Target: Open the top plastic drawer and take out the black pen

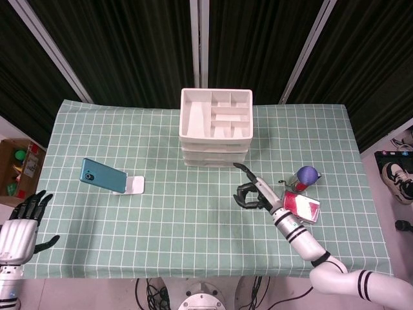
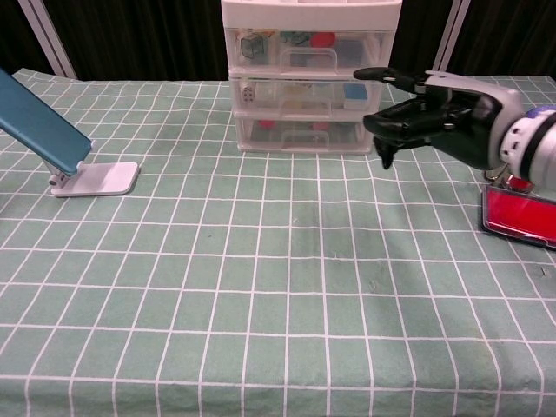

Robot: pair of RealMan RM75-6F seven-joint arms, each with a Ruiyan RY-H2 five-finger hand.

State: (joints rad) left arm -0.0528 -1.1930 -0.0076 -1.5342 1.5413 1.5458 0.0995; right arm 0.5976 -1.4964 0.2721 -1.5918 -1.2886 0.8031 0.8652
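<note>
The white three-drawer plastic unit (image 1: pixel 215 129) (image 2: pixel 311 78) stands at the back middle of the table. Its top drawer (image 2: pixel 311 45) is closed, with small coloured things showing through its clear front. No black pen can be made out. My right hand (image 1: pixel 253 192) (image 2: pixel 434 117) hovers in front of and to the right of the unit, apart from it. Its fingers are curled in with nothing in them but one finger sticks out toward the drawers. My left hand (image 1: pixel 18 231) hangs past the table's front left corner, fingers spread and empty.
A teal phone (image 1: pixel 102 175) (image 2: pixel 42 122) leans on a white stand (image 2: pixel 97 178) at the left. Just right of my right hand lie a red case (image 1: pixel 301 206) (image 2: pixel 521 217) and a purple-capped metal object (image 1: pixel 307 175). A checked green cloth (image 1: pixel 193 219) covers the table.
</note>
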